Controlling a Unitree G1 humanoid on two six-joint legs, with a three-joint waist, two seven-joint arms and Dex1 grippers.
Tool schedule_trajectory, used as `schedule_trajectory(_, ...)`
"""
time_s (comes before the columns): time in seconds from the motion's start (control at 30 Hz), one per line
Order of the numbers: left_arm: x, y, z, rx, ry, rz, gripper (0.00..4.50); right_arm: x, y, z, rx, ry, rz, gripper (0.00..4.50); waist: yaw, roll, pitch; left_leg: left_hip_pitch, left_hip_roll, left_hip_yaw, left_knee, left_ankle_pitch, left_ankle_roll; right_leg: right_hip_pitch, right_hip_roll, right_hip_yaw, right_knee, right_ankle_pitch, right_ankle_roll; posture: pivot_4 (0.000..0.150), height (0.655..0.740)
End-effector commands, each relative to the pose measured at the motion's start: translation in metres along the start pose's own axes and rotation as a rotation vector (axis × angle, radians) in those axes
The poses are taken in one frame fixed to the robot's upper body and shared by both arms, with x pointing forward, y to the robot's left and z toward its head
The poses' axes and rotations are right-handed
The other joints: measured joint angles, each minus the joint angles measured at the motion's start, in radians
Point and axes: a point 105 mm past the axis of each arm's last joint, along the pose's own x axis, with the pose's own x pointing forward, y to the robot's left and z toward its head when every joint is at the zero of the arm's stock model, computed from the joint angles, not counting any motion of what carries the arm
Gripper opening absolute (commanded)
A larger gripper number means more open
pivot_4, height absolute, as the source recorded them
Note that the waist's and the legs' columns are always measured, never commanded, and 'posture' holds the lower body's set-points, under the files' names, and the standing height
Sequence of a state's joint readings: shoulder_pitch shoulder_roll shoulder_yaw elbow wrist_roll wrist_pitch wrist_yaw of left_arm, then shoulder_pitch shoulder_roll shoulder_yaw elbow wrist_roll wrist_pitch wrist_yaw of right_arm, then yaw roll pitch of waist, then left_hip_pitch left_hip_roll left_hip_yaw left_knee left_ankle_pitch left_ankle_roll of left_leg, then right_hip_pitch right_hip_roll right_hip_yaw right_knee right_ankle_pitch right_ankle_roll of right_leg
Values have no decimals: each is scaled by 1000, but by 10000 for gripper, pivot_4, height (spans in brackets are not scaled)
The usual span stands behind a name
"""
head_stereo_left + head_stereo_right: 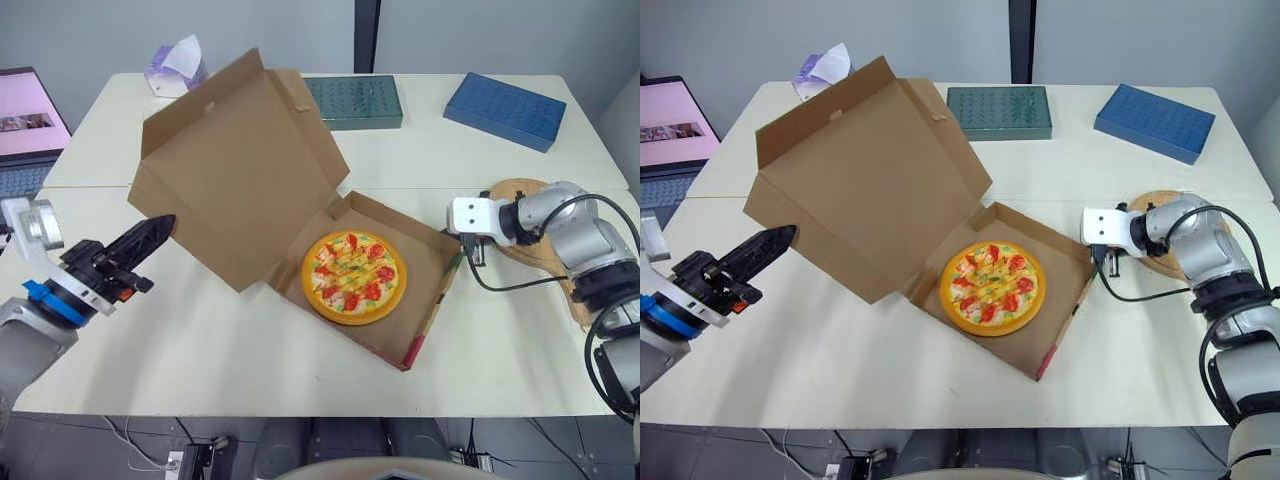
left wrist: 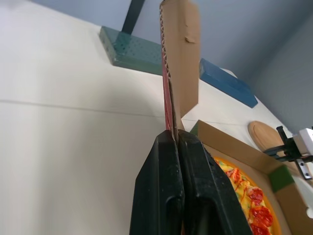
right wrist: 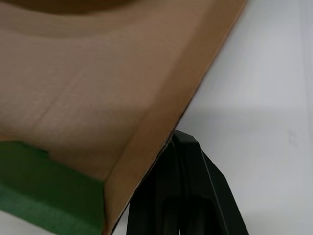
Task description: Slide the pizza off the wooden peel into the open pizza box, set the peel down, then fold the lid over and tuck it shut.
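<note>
1. My left pincer (image 1: 157,230) is pressed together. Its tips touch the free lower edge of the brown corrugated-cardboard lid (image 1: 235,160), and I cannot tell whether a sliver of card is nipped between them. I judge it sits there to help turn the open box square.
2. My right pincer (image 3: 185,142) is pressed together too. Its tips rest against the outside wall of the shallow brown cardboard tray (image 1: 432,248), near a corner with a green patch. That looks like a push, to turn the box round on the white table (image 1: 200,340).
3. Between my two pincers, closer to the right one, the round yellow pizza with red toppings (image 1: 353,277) lies flat inside the tray. The sliding step looks finished.
4. Just behind my right pincer, under that arm, the round pale wooden peel (image 1: 512,190) lies flat on the table. It is set down clear of the lid's path.
5. Beyond my left pincer's tips the lid stands open, leaning away from the tray. Folding and tucking are still to do.
6. Far beyond both pincers lie a flat dark-green box (image 1: 353,101) and a flat blue box (image 1: 504,110), well apart from the work.
</note>
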State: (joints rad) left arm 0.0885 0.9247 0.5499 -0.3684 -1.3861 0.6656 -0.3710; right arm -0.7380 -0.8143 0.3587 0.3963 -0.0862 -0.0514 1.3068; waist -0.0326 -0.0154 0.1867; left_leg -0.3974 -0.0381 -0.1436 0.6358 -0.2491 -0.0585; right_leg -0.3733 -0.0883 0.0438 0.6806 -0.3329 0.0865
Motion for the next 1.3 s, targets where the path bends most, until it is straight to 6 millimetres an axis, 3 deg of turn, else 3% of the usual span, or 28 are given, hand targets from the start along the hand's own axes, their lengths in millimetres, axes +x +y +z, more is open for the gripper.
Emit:
schedule_trajectory(0.03,14,0,7,102,35,-69,0,-13,9,23,-9,-83,45,334,2,0,0,0,0,-1,0,0,0,0,0,0,0,0,0,1500,7400)
schedule_trajectory(0.3,62,2,28,298,31,-208,0,-17,51,50,56,-156,135,334,2,0,0,0,0,-2,0,0,0,0,0,-2,0,0,0,1500,7400)
schedule_trajectory(0.53,95,-6,41,385,-74,-323,0,-9,79,71,108,-211,147,334,3,-1,0,-1,-1,-3,1,1,-1,0,0,-2,0,0,0,1500,7400)
schedule_trajectory(0.63,104,-6,47,406,-113,-349,0,-9,79,83,117,-251,107,334,1,-1,0,-2,-1,-4,3,1,-2,0,0,-3,0,0,1,1500,7400)
schedule_trajectory(0.73,107,-4,50,406,-126,-364,0,-15,68,81,130,-245,25,334,-2,-1,0,-2,-1,-4,3,1,-2,0,0,-3,0,0,1,1500,7400)
schedule_trajectory(0.83,107,-4,56,403,-151,-369,0,-33,39,69,179,-253,-140,334,-1,-1,1,-2,-1,-4,4,1,-2,0,0,-3,0,0,1,1500,7400)
schedule_trajectory(0.93,106,-5,60,406,-169,-370,0,-52,5,71,242,-349,-347,6498,-1,-2,1,-2,-1,-4,4,1,-2,0,0,-3,1,1,1,1500,7400)
schedule_trajectory(1.03,107,-5,61,403,-174,-370,0,-71,-29,79,336,-479,-556,16922,-4,-2,1,-2,-1,-5,4,1,-2,0,0,-3,1,1,1,1500,7400)
schedule_trajectory(1.23,108,-8,60,401,-173,-377,0,-86,-52,98,438,-619,-668,36884,-5,-2,1,-3,-2,-6,4,2,-3,-1,0,-3,2,1,1,1500,7400)
schedule_trajectory(1.3,108,-8,60,400,-171,-376,0,-93,-57,111,463,-685,-670,36884,-7,-2,1,-3,-2,-6,4,2,-3,-1,0,-3,2,1,1,1500,7400)
